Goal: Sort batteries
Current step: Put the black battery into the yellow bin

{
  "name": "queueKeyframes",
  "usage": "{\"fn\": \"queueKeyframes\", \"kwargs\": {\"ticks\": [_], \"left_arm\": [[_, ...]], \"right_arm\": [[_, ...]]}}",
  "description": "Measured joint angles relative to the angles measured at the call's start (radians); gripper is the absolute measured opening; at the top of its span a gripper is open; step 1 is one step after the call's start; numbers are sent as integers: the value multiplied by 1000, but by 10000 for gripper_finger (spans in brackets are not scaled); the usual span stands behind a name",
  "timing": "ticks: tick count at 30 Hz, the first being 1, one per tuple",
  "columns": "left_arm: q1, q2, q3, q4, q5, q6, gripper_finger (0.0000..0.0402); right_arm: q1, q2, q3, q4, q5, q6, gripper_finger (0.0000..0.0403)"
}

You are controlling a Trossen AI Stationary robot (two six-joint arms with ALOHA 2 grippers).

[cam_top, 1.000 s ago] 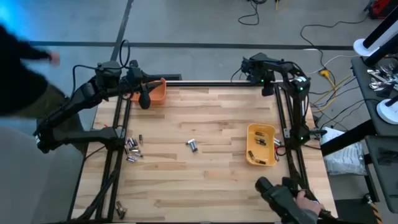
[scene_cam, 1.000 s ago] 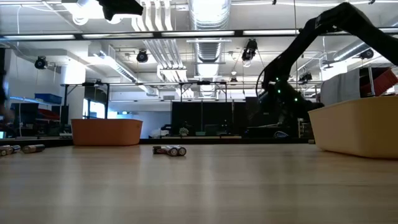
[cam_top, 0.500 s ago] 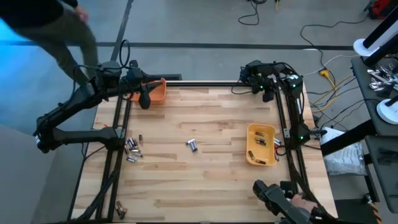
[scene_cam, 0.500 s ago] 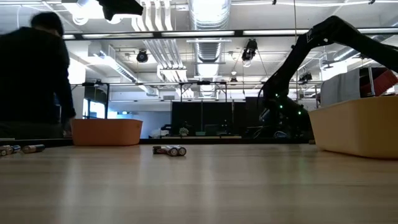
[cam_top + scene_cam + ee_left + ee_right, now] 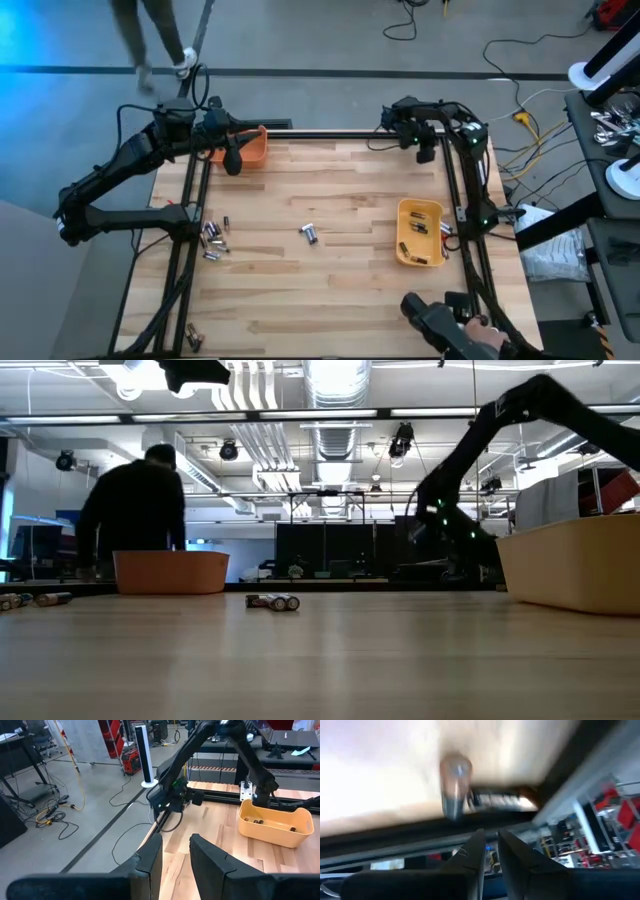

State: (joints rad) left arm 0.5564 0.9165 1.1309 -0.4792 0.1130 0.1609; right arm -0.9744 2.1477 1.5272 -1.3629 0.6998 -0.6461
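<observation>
Small silvery and dark batteries lie on the wooden table: a pair [image 5: 309, 233] [image 5: 272, 601] at mid-table, a cluster [image 5: 212, 238] [image 5: 30, 600] by the left edge, and a few [image 5: 190, 338] at the near left corner. More batteries [image 5: 418, 243] lie in the yellow bin [image 5: 402, 222] [image 5: 570, 565]. My left gripper [image 5: 232, 160] [image 5: 176, 855] hovers beside the orange bin [image 5: 252, 148] [image 5: 170, 572], fingers narrowly apart and holding nothing. My right gripper [image 5: 425, 150] [image 5: 491, 845] hangs over the far right edge, fingers narrowly apart and holding nothing.
A person [image 5: 135, 510] [image 5: 150, 30] walks past the table's far left corner. At the near right edge a hand [image 5: 480, 340] holds a dark device [image 5: 430, 318]. Black frame rails run along the left, right and far edges. Bare wood lies between the mid-table pair and both bins.
My right arm has moved a little toward the table's near side, and its gripper has sunk slightly. The person has walked from the table's left side round to beyond its far left corner. The dark device at the near right edge has shifted left.
</observation>
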Motion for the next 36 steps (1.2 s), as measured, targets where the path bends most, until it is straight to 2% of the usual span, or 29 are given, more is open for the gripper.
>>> {"fn": "queueKeyframes", "kwargs": {"ticks": [7, 13, 15, 17, 19, 21, 22, 25, 28, 32, 36], "left_arm": [[0, 0, 0, 0, 0, 16, 80], [0, 0, 0, 0, -1, 40, 80], [0, 0, 0, 0, -1, 40, 80], [0, -2, 0, -1, -1, 37, 80], [0, -4, 0, -1, -1, 35, 80], [0, -4, 0, -1, -1, 33, 80], [0, -4, 0, -1, -1, 33, 80], [0, -4, 0, 0, -1, 36, 80], [0, -4, 0, 0, -2, 36, 80], [0, -9, 0, -2, -1, 36, 80], [0, -18, 0, -10, -1, 33, 80]], "right_arm": [[-4, -128, 0, -2, -44, -26, 57], [-33, -91, -2, 9, -5, 1, 74], [-36, -68, -3, 7, -6, 99, 81], [-43, -55, 11, -39, -42, 269, 92], [-61, -59, 27, -79, -175, 459, 110], [-93, -79, 23, -68, -364, 612, 132], [-105, -92, 21, -45, -407, 656, 144], [-117, -130, 24, 67, -410, 775, 174], [-123, -131, 21, 130, -412, 874, 185], [-126, -132, 21, 168, -384, 947, 175], [-127, -132, 21, 160, -378, 922, 149]]}}
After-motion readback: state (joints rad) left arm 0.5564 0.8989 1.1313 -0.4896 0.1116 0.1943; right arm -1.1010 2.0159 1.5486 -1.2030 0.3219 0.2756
